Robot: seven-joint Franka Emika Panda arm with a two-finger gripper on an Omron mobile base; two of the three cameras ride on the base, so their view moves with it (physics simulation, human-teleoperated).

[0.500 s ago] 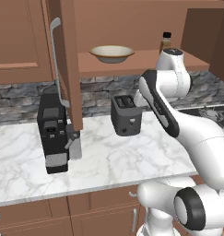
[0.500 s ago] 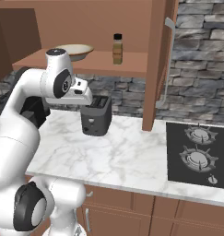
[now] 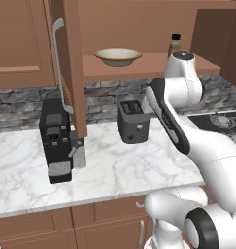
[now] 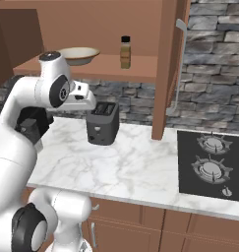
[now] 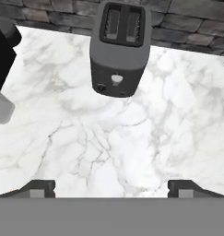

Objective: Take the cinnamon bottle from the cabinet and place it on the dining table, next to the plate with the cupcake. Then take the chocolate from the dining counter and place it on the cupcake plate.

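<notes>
Tan and black-capped, the cinnamon bottle (image 4: 125, 52) stands upright on the shelf of the open cabinet (image 4: 168, 64), near a pale bowl (image 4: 79, 55); nothing of the task looks done yet. The claw (image 5: 111, 188) is released, its tips spread wide and grasping nothing, pointing down at the marble desk (image 5: 109, 138) in front of the toaster (image 5: 121, 48). Fetching the bottle and moving the chocolate both remain.

One cinnamon bottle (image 4: 125, 51) and one tan bowl (image 4: 77, 55) sit on the cabinet (image 4: 106, 66) shelf. On the bench (image 3: 114, 170) stand one toaster (image 3: 133, 121) and one coffee machine (image 3: 55, 140). The cooktop (image 4: 211, 166) shows two burners.
</notes>
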